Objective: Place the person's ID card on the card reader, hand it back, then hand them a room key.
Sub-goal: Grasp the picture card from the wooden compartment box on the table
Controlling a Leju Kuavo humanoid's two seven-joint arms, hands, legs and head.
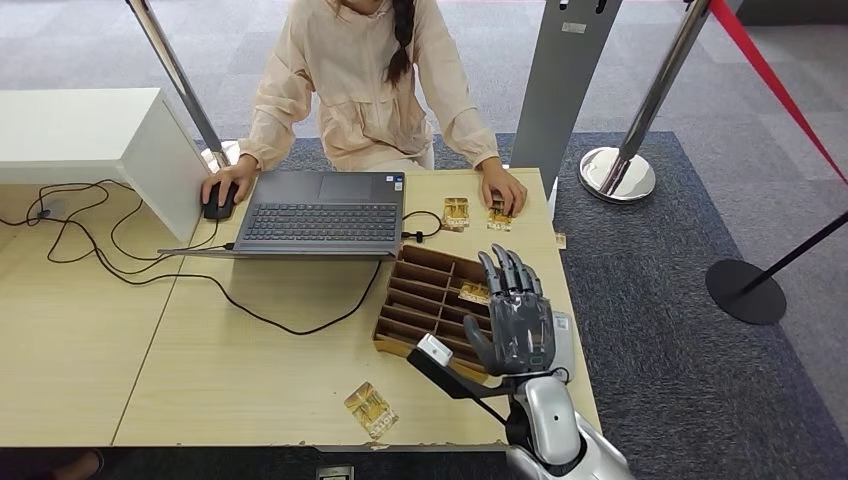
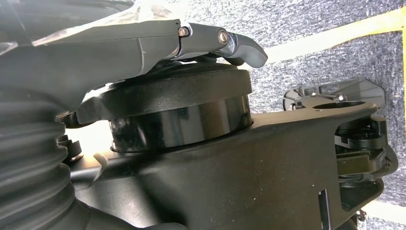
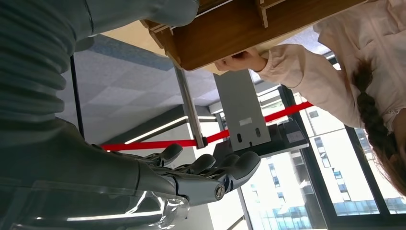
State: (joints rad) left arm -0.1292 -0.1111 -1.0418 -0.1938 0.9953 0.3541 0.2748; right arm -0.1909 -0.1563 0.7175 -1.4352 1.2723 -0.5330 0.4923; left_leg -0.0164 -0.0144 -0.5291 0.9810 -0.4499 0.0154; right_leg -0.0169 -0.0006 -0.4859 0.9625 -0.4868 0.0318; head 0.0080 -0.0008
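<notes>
From the head view I could not tell which card was the ID. One gold-patterned card (image 1: 498,214) lay at the far edge of the table (image 1: 250,380), partly under the person's hand (image 1: 503,190). A second card (image 1: 455,211) lay just beside it, toward the laptop (image 1: 322,215). A third card (image 1: 473,292) sat in one slot of the wooden tray (image 1: 420,290), and a fourth card (image 1: 370,408) lay near the table's front edge, well apart from the others.

My right hand (image 1: 520,315) hovered over the tray's right side. Its fingers were straight and slightly spread, and it held nothing. The third card was well below its fingers, and they did not touch it.

The right wrist view gave me that hand (image 3: 201,175) from beneath, fingers extended and empty. It also showed the tray's open inside with its dividers and the person's hand (image 3: 239,60) at the table edge, with a red belt (image 3: 158,143) beyond.

The left wrist view showed one grey finger of my left hand (image 2: 225,40) over carpet. That hand was released.

The person's other hand rested on a mouse (image 1: 216,203) left of the laptop.
</notes>
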